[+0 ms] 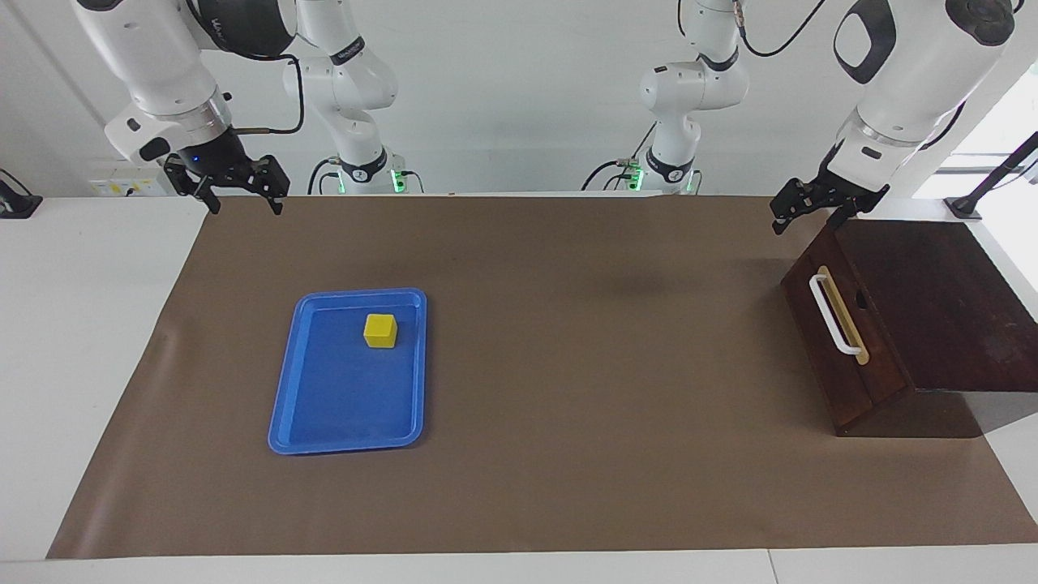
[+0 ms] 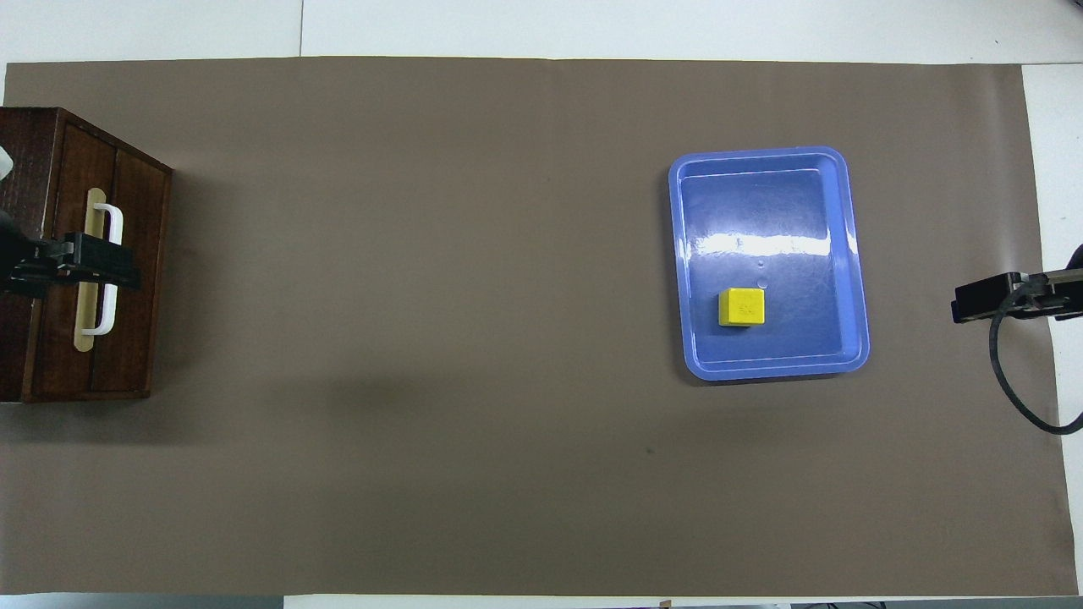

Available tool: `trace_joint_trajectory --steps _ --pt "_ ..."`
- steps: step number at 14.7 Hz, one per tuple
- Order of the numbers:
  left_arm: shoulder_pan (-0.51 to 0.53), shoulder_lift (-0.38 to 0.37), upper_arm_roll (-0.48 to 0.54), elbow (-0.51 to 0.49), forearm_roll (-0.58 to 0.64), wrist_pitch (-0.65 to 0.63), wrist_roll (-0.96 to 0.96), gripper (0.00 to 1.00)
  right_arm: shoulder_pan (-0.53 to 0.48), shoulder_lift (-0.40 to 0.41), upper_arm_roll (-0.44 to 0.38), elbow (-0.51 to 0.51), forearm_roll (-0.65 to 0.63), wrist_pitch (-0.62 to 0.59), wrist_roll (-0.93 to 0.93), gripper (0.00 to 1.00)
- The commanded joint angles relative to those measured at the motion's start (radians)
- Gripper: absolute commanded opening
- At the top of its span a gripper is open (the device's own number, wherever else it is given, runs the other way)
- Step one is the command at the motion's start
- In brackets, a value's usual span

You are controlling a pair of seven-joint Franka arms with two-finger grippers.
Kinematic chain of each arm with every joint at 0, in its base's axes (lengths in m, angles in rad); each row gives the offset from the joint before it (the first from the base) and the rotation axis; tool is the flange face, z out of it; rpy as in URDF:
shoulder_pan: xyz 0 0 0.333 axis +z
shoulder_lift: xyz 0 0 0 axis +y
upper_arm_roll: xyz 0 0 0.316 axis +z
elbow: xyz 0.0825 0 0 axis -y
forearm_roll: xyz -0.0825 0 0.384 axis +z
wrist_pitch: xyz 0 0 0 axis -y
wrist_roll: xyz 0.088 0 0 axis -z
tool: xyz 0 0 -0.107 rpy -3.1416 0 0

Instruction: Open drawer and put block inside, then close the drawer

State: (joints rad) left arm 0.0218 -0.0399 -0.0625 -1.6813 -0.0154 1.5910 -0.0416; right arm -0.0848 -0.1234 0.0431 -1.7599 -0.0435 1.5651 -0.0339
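The drawer [image 1: 843,324] is shut in the dark brown wooden box at the left arm's end of the table, its white bar handle [image 1: 835,316] facing the table's middle. My left gripper [image 1: 811,219] hangs open in the air over the box's handle side, touching nothing. From overhead this left gripper [image 2: 97,262] covers part of the handle [image 2: 106,271]. The yellow block [image 1: 379,330] [image 2: 742,306] sits in a blue tray [image 1: 349,444]. My right gripper [image 1: 246,207] [image 2: 973,303] waits open and raised at the right arm's end, well apart from the tray.
A brown mat [image 1: 568,405] covers most of the white table. The blue tray [image 2: 770,370] holds only the block, in the part of it nearer the robots. Wide bare mat lies between tray and box.
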Motion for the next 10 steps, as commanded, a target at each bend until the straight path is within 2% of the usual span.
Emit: trace_joint_trajectory --steps 1,8,10 --pt "0.006 -0.024 0.0 -0.018 -0.015 0.003 0.005 1.0 -0.004 0.011 0.004 0.02 0.016 -0.023 0.008 1.0" --pt "0.01 -0.025 0.0 -0.018 -0.015 0.003 0.006 1.0 -0.004 0.005 0.004 0.001 0.013 -0.005 -0.104 1.0" --pt "0.004 -0.025 0.0 -0.035 -0.006 0.023 0.006 1.0 -0.012 -0.015 0.004 -0.054 0.017 0.024 -0.203 1.0"
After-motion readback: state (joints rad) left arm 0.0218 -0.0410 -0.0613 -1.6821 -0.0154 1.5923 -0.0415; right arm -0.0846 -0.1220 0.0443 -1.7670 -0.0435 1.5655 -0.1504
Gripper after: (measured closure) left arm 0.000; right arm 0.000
